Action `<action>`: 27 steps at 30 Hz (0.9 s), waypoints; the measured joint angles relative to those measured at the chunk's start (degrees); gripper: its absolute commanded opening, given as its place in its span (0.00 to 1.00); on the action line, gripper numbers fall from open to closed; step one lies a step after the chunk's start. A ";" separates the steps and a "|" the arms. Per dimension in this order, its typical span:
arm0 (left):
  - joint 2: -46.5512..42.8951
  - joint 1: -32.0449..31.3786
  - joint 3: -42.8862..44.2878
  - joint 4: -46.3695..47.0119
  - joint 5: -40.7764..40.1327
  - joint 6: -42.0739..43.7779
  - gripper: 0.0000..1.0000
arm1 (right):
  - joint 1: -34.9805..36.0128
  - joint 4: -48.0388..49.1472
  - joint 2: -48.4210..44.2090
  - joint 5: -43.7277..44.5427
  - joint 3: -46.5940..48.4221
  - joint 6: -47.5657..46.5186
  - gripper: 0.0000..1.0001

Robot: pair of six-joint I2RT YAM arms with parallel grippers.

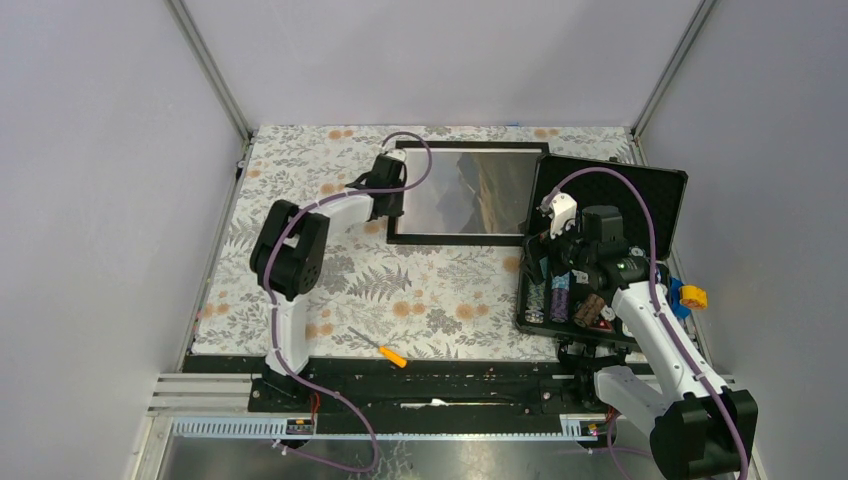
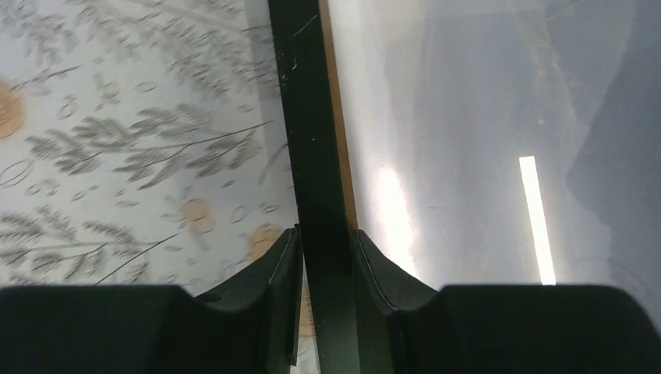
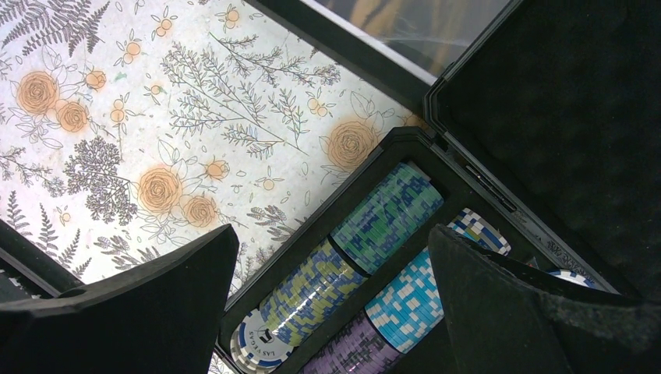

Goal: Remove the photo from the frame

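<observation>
Left pincer (image 2: pixel 326 235) tight around frame (image 2: pixel 308 117) edge

Bench cloth (image 1: pixel 430 290): white ground, grey fern print, orange blossoms noted. Frame (image 1: pixel 455 238): black border, brown strip seen along inner edge. Photo (image 1: pixel 470 190): grey peaks, olive slopes. Case (image 1: pixel 625 185): black foam lining. Poker chips (image 3: pixel 382 218): blue-green, purple, blue-white mottling. Screwdriver (image 1: pixel 393 356): orange handle. Cables (image 1: pixel 411 134): purple.
</observation>
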 measured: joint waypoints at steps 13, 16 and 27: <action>-5.49 18.25 -5.92 -4.00 4.09 9.22 0.25 | 0.00 -0.04 0.00 -1.73 0.00 -1.05 1.00; -5.57 24.37 -5.38 -5.33 6.82 12.55 0.25 | 0.00 -0.07 0.09 -2.60 0.00 -1.20 1.00; -6.69 34.23 -1.66 -14.53 10.97 22.86 0.82 | 0.02 -0.66 1.42 -4.52 0.00 -1.46 0.99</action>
